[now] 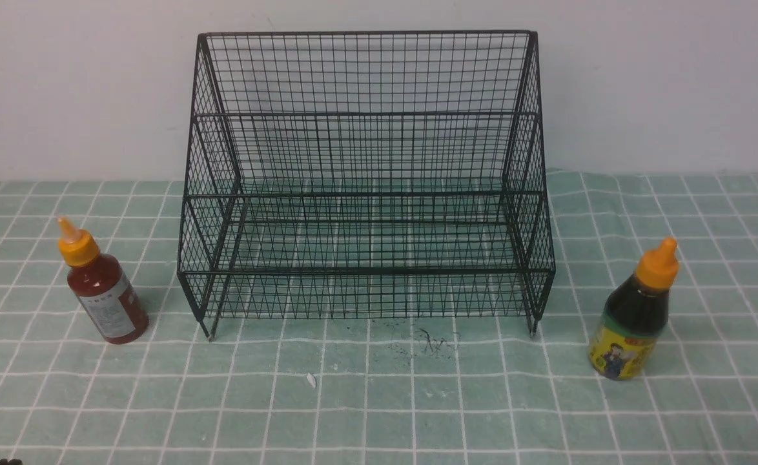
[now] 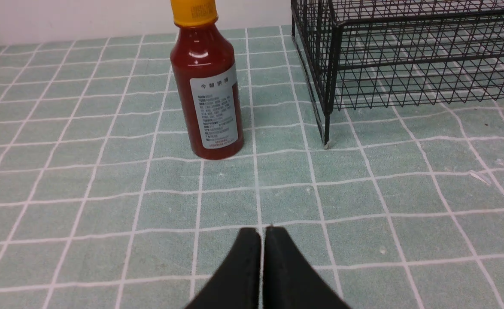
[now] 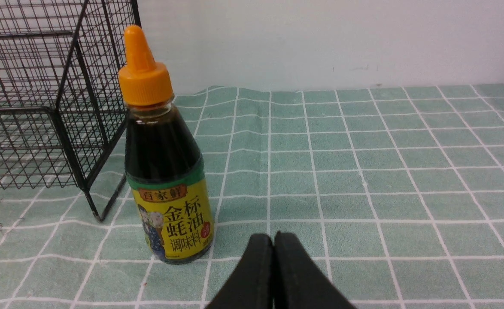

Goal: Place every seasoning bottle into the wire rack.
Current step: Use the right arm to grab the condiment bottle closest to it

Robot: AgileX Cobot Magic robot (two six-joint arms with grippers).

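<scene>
Front view: red sauce bottle (image 1: 109, 297) upright on green gridded cloth (image 1: 379, 413), left of black wire-mesh rack (image 1: 366, 271); dark oyster sauce bottle (image 1: 631, 323) upright, right of it. Both outside rack. Wrist views: left gripper (image 2: 262, 234) closed, empty; right gripper (image 3: 276, 240) likewise.

We see a black rack (image 1: 366, 271) against a white wall (image 1: 663, 84), and a soft green cloth (image 1: 366, 413) crossed by a grid of white lines. We have one bottle (image 1: 108, 297) in deep red with a pale grey label and a yellow-orange cap (image 1: 79, 247). Our other bottle (image 1: 631, 326) is near-black, with an orange cap (image 1: 658, 266) and a yellow label banded in green, printed with a cartoon figure.
</scene>
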